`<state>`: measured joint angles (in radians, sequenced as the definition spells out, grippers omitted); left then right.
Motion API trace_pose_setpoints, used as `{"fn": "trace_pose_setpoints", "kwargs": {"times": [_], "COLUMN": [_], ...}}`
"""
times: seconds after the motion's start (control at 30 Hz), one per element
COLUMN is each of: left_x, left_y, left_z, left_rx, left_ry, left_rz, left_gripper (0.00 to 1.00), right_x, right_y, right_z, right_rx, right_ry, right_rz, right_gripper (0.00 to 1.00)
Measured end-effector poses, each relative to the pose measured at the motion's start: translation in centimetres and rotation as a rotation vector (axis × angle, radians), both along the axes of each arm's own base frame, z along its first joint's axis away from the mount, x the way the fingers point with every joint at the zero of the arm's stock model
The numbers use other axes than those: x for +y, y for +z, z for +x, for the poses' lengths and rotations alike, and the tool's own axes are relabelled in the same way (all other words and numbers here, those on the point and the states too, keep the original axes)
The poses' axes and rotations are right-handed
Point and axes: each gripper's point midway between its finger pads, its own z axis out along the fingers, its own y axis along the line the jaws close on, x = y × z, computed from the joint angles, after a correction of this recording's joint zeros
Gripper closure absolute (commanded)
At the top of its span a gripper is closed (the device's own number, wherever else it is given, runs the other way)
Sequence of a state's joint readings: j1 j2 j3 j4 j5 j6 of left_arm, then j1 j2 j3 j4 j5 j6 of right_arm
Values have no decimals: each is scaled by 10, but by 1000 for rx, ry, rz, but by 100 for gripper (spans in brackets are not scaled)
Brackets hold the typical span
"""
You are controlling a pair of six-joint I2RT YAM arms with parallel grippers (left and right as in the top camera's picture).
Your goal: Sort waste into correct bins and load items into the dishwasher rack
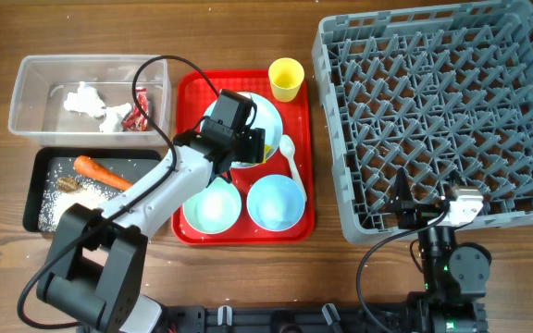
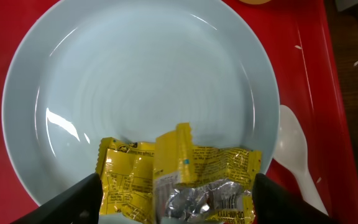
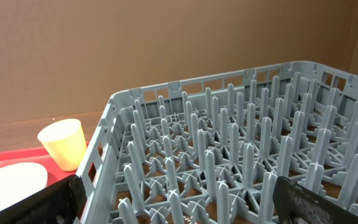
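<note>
A: Left gripper [image 2: 176,200]?
B: Jaws spread wide, flanking the crumpled yellow wrapper [image 2: 185,180]; it lies on the light-blue plate [image 2: 142,81].
A: Right gripper [image 3: 176,205]?
B: Jaws apart too, empty; over the near edge of the grey dishwasher rack [image 3: 241,155].

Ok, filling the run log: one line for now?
left jaws: open, straddling wrapper on plate | right jaws: open, over rack edge

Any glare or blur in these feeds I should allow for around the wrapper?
Left wrist: white glare streaks on the round light-blue plate, foil shine on the crumpled yellow-and-silver wrapper, jaws dark and soft at the bottom corners. Right wrist: large grey plastic rack sharp, jaws blurred. Overhead: even light, faint shadows.
</note>
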<state>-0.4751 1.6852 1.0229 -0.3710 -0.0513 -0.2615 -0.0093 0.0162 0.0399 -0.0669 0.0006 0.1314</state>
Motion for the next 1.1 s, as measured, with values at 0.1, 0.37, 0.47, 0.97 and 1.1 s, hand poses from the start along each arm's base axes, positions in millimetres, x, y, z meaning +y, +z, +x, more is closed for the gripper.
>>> {"fn": "trace_pose_setpoints", "kwargs": {"times": [0.1, 0.37, 0.47, 0.97, 1.1], "left_x": [4, 10, 17, 20, 19], "left_y": [0, 56, 66, -19, -24], "left_z": [-2, -12, -24, -24, -23], "left_rx": [6, -76, -55, 155, 158], "left_ry": [-2, 29, 81, 275, 281], "left_rz": [19, -42, -61, -37, -38], "left_gripper": [44, 90, 96, 95, 95], "right_x": [0, 0, 0, 0, 0], "right_y": [0, 0, 0, 0, 0], "right_z": [0, 0, 0, 0, 0], "right_rx": [0, 0, 0, 1, 1], "right_ry": [0, 0, 0, 0, 0], "right_rz": [0, 0, 0, 0, 0], "right_gripper": [0, 0, 0, 0, 0]}}
